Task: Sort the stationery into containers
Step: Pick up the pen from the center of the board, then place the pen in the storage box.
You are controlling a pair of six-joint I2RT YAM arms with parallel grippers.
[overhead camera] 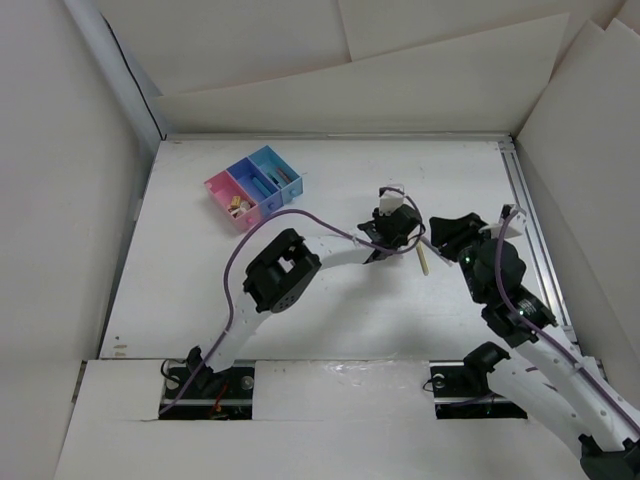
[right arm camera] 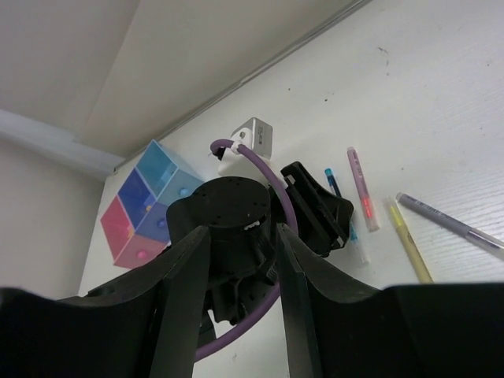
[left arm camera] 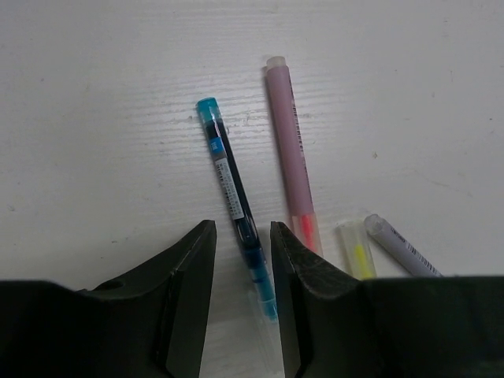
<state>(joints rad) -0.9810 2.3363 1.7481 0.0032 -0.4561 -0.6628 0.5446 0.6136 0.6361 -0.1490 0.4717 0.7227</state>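
On the worktop (overhead camera: 330, 320), bins (overhead camera: 253, 186) are sitting far left. The left pincer (left arm camera: 241, 232) is standing apart, straddling the teal pen (left arm camera: 228, 177) — its finger (left arm camera: 315, 299) cutting off the yellow pen (left arm camera: 356, 256) and grey pen (left arm camera: 402, 248); the right pincer (right arm camera: 240, 230) is gaping, empty.

My left gripper (left arm camera: 241, 230) is matte black, and so is my right gripper (right arm camera: 240, 236). On the white table (left arm camera: 94, 110) I see a pen (left arm camera: 228, 177) with a teal cap, a dark navy barrel and a white printed label. To its right are a pink highlighter (left arm camera: 290, 150) with an orange-red tip showing through its clear end, a yellow highlighter (left arm camera: 358, 260) and a pale lavender pen (left arm camera: 403, 250). The containers (overhead camera: 215, 190) run pink, dark blue, light blue. The cable (right arm camera: 264, 169) on my left arm is purple.
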